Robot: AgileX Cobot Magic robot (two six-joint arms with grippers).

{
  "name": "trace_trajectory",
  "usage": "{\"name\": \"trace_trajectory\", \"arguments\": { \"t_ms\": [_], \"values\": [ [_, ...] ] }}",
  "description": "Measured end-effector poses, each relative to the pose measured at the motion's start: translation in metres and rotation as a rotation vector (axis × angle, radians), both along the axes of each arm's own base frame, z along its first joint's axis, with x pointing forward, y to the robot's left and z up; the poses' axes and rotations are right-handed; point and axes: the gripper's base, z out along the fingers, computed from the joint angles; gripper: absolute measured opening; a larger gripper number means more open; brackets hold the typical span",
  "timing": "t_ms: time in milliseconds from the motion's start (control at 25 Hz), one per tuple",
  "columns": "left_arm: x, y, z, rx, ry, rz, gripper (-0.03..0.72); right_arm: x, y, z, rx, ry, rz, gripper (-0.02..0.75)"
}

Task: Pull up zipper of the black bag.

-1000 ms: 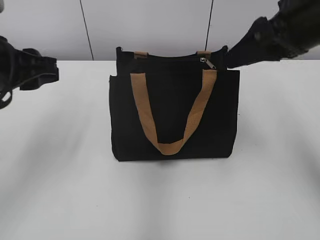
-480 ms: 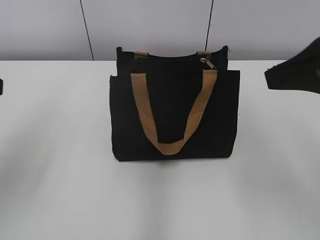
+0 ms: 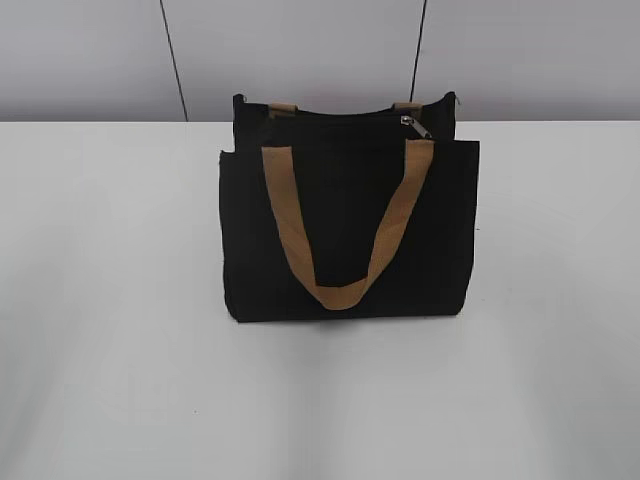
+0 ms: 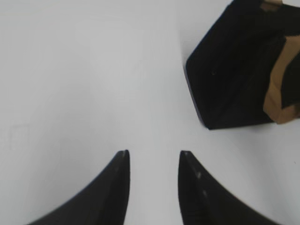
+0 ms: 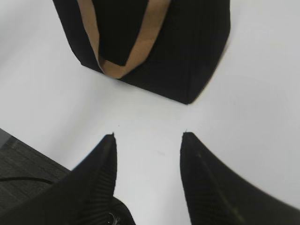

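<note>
The black bag (image 3: 348,225) stands upright mid-table with a tan strap (image 3: 340,235) hanging down its front. The zipper (image 3: 340,116) runs along its top edge, and its small silver pull tab (image 3: 415,125) sits near the right end. Neither arm shows in the exterior view. My left gripper (image 4: 152,153) is open and empty over bare table, with the bag (image 4: 234,70) up and to its right. My right gripper (image 5: 147,135) is open and empty, a short way from the bag's lower corner (image 5: 187,61).
The white table (image 3: 120,300) extends on all sides of the bag. A grey wall (image 3: 300,50) with dark vertical seams stands behind it. The right wrist view shows the table's edge and dark floor (image 5: 23,159) at lower left.
Both arms have pulled back out of the exterior view, the left one to the left and the right one to the right. The bag and pull tab have not moved.
</note>
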Motion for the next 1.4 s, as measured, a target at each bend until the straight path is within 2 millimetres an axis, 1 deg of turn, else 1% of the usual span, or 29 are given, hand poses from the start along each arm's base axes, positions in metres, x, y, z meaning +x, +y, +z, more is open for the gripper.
{"name": "trace_trajectory", "arguments": {
  "t_ms": [120, 320, 440, 520, 680, 800, 840, 920, 1040, 1200, 1400],
  "values": [
    [-0.024, 0.006, -0.008, -0.031, 0.009, -0.044, 0.267, -0.023, -0.008, -0.001, -0.037, -0.012, -0.028, 0.345],
    [-0.061, 0.022, -0.008, -0.055, -0.065, -0.065, 0.267, -0.058, -0.020, -0.004, -0.084, -0.012, -0.073, 0.326],
    [-0.075, 0.028, -0.009, -0.053, -0.082, -0.072, 0.268, -0.077, -0.026, -0.008, -0.100, -0.015, -0.104, 0.326],
    [-0.081, 0.031, -0.011, -0.052, -0.080, -0.074, 0.267, -0.090, -0.030, -0.009, -0.113, -0.047, -0.117, 0.326],
    [-0.088, 0.034, -0.013, -0.055, -0.091, -0.079, 0.267, -0.108, -0.038, -0.015, -0.129, -0.113, -0.158, 0.326],
    [-0.084, 0.032, -0.023, -0.045, -0.063, -0.080, 0.268, -0.112, -0.040, -0.032, -0.116, -0.106, -0.183, 0.326],
    [-0.083, 0.032, -0.028, -0.038, -0.045, -0.080, 0.268, -0.113, -0.040, -0.034, -0.112, -0.106, -0.196, 0.326],
    [-0.083, 0.031, -0.032, -0.032, -0.025, -0.081, 0.268, -0.113, -0.041, -0.035, -0.103, -0.113, -0.210, 0.326],
    [-0.083, 0.032, -0.032, -0.025, -0.030, -0.081, 0.268, -0.111, -0.042, -0.035, -0.103, -0.130, -0.225, 0.326],
    [-0.083, 0.032, -0.032, -0.026, -0.029, -0.083, 0.268, -0.105, -0.043, -0.040, -0.108, -0.154, -0.240, 0.326],
    [-0.084, 0.030, -0.032, -0.013, -0.035, -0.118, 0.268, -0.104, -0.043, -0.039, -0.103, -0.166, -0.243, 0.326]
  ]
}}
